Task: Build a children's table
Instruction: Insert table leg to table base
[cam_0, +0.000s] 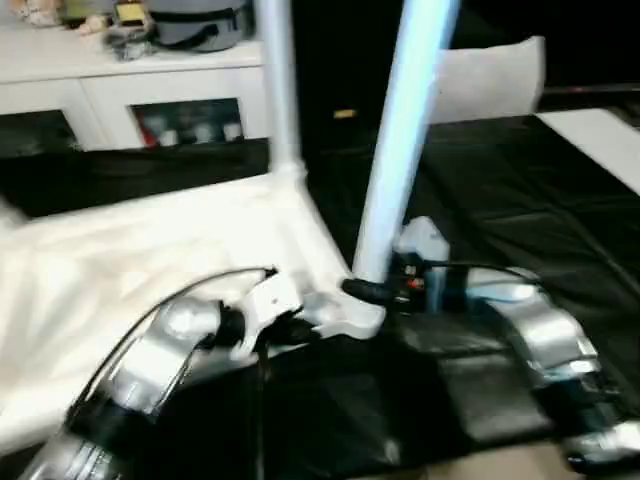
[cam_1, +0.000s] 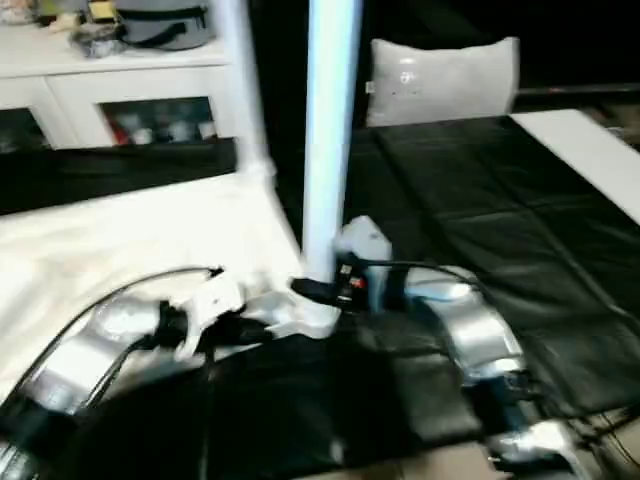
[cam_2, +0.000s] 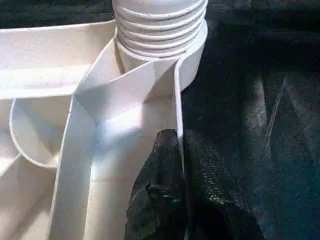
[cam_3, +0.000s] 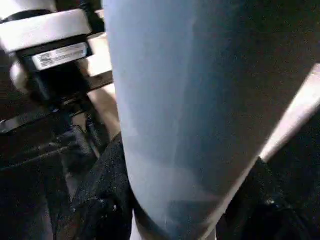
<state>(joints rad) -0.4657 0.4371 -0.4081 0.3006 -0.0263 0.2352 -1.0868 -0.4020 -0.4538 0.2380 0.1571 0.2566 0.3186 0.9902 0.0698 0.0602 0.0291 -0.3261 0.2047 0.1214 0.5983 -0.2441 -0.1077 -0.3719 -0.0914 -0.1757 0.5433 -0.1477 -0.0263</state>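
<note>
We work on a black padded floor mat that runs far back; at the far left stands a white cabinet with clutter on top, and a grey cushion leans at the far side. A white panel lies at the right edge. We count one tabletop, lying underside up on the left, and two legs standing in its corners: a far leg and a near leg. Our left gripper pinches the tabletop's rim wall just beside the near corner socket. Our right gripper clasps the near leg low down.
</note>
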